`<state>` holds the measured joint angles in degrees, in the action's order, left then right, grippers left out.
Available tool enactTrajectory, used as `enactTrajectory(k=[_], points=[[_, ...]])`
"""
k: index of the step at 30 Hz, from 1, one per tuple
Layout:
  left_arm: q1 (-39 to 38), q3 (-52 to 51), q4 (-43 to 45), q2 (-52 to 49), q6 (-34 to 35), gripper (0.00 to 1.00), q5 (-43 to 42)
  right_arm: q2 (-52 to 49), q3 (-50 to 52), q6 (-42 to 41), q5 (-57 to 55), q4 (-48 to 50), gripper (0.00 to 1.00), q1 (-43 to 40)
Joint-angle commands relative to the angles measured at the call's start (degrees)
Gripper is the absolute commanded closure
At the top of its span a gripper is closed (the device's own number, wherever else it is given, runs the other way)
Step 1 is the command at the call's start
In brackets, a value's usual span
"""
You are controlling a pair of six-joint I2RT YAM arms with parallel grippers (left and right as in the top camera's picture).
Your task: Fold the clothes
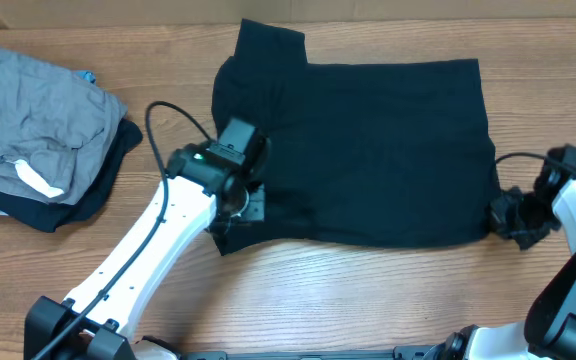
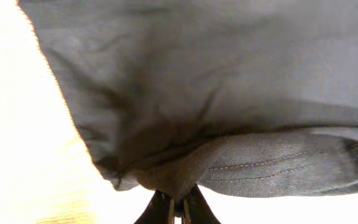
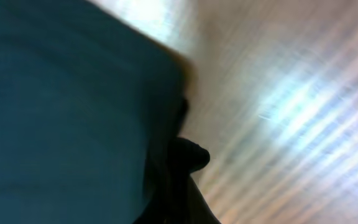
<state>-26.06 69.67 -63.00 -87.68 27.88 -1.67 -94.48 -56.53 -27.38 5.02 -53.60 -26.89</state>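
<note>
On the counter the shirt lies mostly flat, folding seemingly barely begun: left gripper jaws pinch its near-left corner, while the right gripper meets its right edge, jaws too blurred to tell.

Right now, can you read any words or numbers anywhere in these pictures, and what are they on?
None can be read.
The white label on the grey garment: too small to tell whether it carries any writing.
The black T-shirt: no print or logo shows in any view, and the right wrist view is blurred.
</note>
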Motion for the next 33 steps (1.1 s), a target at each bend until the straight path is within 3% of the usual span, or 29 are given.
enactTrajectory(k=[1,33], points=[[2.1,1.4,0.61,0.96,-1.31,0.96,1.25,-0.04,-4.76,0.09,0.66,0.15,0.96,2.84],[2.16,5.09,12.72,0.79,-13.81,0.92,4.81,-0.04,-5.84,-1.16,0.48,12.7,0.96,7.34]])
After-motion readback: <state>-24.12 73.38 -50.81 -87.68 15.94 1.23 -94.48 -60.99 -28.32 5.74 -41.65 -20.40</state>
